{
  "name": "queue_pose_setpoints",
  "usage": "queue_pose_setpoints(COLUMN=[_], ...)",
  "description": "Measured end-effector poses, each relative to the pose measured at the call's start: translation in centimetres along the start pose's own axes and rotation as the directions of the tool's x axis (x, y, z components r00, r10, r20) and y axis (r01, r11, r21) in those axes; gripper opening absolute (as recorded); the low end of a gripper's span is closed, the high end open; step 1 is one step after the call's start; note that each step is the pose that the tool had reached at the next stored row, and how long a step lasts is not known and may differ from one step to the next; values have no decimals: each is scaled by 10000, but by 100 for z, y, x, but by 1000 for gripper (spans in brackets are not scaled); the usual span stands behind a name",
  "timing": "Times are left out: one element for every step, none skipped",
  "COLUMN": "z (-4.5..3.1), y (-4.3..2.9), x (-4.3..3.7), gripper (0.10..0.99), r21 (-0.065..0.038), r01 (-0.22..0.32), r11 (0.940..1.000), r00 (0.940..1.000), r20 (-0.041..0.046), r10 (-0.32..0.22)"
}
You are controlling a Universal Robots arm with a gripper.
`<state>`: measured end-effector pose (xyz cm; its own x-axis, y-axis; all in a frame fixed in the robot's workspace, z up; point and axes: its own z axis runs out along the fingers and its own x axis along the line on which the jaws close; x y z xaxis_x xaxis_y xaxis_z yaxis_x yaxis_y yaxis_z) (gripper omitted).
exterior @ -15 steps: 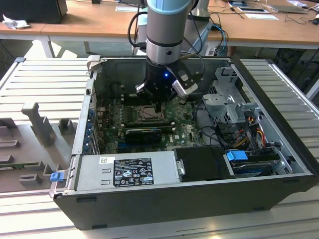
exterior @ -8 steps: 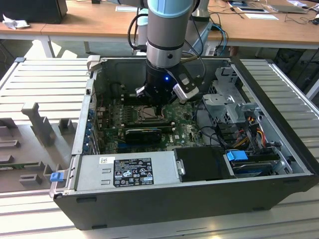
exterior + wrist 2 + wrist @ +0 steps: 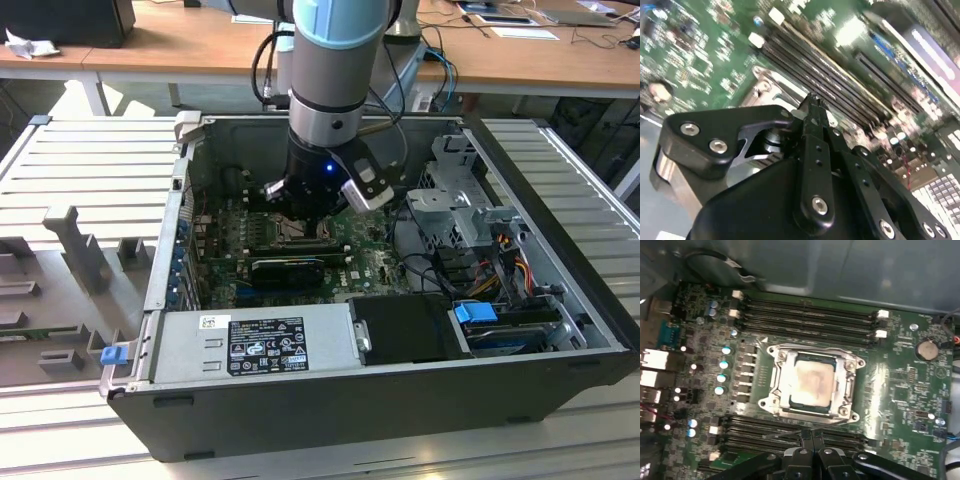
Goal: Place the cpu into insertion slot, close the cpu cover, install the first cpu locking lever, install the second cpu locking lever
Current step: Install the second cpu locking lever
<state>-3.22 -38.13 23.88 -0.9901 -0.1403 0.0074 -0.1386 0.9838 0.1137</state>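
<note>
cpu (image 3: 811, 384) seated in insertion slot (image 3: 771, 402) | cpu cover (image 3: 850, 385) down | gripper (image 3: 812, 437) pressed together — just beside the rim

In the exterior view the arm (image 3: 330, 90) is running off the top edge and is hiding most of the slot (image 3: 297, 232) beneath it. In the second wrist view the gripper (image 3: 812, 107) body is covering the slot, and the board (image 3: 700, 55) is blurring. In the first wrist view the gripper (image 3: 810, 437) is being cut off below the cpu (image 3: 811, 385).
</note>
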Motion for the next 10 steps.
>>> queue_pose_setpoints(z=[2, 6, 19, 33, 63, 95, 121, 138, 175, 178], y=[3, 8, 15, 19, 20, 17, 15, 14, 2, -58], x=[40, 85, 135, 172, 206, 209, 208, 208, 219, 249], gripper=[106, 106, 106, 106, 106, 106, 106, 106, 106, 106], r21=[-38, -69, -91, -100, -99, -100, -99, -98, -485, -882], r01=[3, 4, 2, 4, 2, 4, 5, 5, 13, 27], r11=[10000, 10000, 10000, 10000, 10000, 9999, 10000, 10000, 9988, 9961], r00=[10000, 10000, 10000, 10000, 10000, 10000, 10000, 10000, 10000, 9999], r20=[6, 9, 14, 16, 14, 14, 13, 13, 67, 124], r10=[-3, -4, -2, -4, -2, -3, -5, -5, -10, -16])
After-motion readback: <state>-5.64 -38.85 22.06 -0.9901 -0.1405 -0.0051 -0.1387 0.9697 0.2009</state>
